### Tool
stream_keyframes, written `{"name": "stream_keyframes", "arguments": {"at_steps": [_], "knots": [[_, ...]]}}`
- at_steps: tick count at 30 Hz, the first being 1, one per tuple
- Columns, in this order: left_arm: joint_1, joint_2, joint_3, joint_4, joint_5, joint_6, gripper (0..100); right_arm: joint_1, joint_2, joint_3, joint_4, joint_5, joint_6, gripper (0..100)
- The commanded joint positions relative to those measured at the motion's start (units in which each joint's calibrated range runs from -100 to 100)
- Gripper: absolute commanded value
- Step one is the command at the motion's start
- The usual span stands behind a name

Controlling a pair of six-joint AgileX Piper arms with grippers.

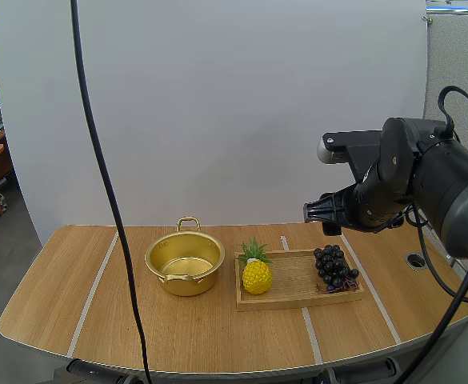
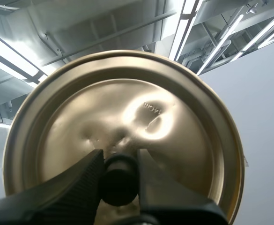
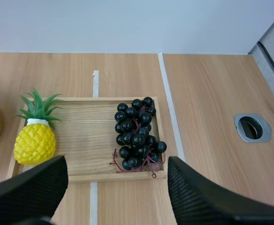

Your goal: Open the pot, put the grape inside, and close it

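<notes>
Bright, even light falls from overhead. The shiny gold metal pot (image 1: 185,262) holds a soft highlight on its inner floor; the round gold lid (image 2: 122,117) shows pale glare patches. The yellow toy pineapple (image 1: 257,276) and black grape bunch (image 1: 334,268) cast short shadows on the wooden tray (image 1: 298,282).

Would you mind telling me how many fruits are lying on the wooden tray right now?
2. A pineapple stands at the end of the tray nearer the pot; a bunch of dark grapes lies at the opposite end. Nothing looks hidden.
</notes>
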Motion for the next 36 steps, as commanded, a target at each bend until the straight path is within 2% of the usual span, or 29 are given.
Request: {"name": "stream_keyframes", "arguments": {"at_steps": [1,9,16,18,19,21,22,30,36], "knots": [[-0.11,-0.5,-1.0,0.7,-1.9,-0.8,0,-2.8,2.9,-0.6,-1.0,-1.6,2.3,100],[-0.11,-0.5,-1.0,3.3,-1.9,-0.7,0,-7.3,7.9,-0.6,-1.0,-7.1,2.3,100],[-0.11,-0.5,-1.0,3.3,-2.1,-0.5,0,-8.4,16.3,-0.7,-1.0,-9.0,1.1,100],[-0.11,-0.5,-1.0,4.4,-2.2,-0.5,0,-8.4,18.8,-1.5,-1.0,-10.4,0.4,85],[-0.11,-0.5,-1.0,4.7,-2.2,-0.5,0,-8.4,19.2,-1.7,-1.0,-10.7,0.4,82],[-0.11,-0.5,-1.0,5.1,-2.2,-0.5,0,-8.4,21.3,-3.2,-1.1,-10.8,0.4,70],[-0.11,-0.5,-1.0,5.1,-2.2,-0.5,0,-8.4,22.9,-4.6,-1.1,-10.8,-0.7,68],[-0.11,-0.5,-1.0,5.1,-1.9,-0.5,0,-8.4,28.2,-7.9,-2.5,-8.6,-1.8,82],[-0.11,-0.5,-1.0,5.1,-1.9,-0.5,0,-8.4,27.3,-7.9,-2.3,-9.4,-1.5,82]]}}
